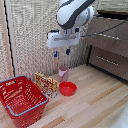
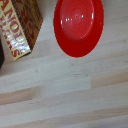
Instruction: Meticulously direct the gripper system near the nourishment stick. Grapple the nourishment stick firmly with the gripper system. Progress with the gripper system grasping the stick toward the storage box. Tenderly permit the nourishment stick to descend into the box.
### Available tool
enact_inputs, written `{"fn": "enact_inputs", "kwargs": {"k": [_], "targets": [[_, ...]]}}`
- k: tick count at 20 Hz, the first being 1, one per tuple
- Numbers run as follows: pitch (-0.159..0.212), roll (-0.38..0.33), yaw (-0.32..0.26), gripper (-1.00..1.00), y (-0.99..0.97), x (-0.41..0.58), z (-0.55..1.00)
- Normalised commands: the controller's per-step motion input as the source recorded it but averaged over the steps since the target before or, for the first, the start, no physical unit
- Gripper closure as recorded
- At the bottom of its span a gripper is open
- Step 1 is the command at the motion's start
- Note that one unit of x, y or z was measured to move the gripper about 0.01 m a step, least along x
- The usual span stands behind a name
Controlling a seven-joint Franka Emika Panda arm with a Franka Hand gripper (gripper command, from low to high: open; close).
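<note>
The yellow snack package [image 1: 46, 83] with red and white print stands on the wooden floor between the red lattice basket [image 1: 22, 100] and the red bowl. It also shows in the wrist view [image 2: 19, 27], beside the bowl. My gripper [image 1: 61, 52] hangs well above the package and the pink cup, its two dark-blue fingers apart and empty. The fingers do not show in the wrist view.
A small pink cup [image 1: 63, 73] stands behind the round red bowl [image 1: 67, 88], which also fills part of the wrist view [image 2: 78, 26]. A brown wooden drawer cabinet [image 1: 109, 47] stands at the exterior view's right. A slatted wall lies behind.
</note>
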Motion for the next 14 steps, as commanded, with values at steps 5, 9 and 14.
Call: {"fn": "enact_inputs", "kwargs": {"k": [5,9,14], "targets": [[0.021,-0.076,0.117,-1.00,0.50,0.109,-0.22],[0.022,-0.066,0.147,-1.00,0.49,0.090,-0.24],[0.033,-0.067,0.178,-1.00,0.36,0.062,-0.23]]}}
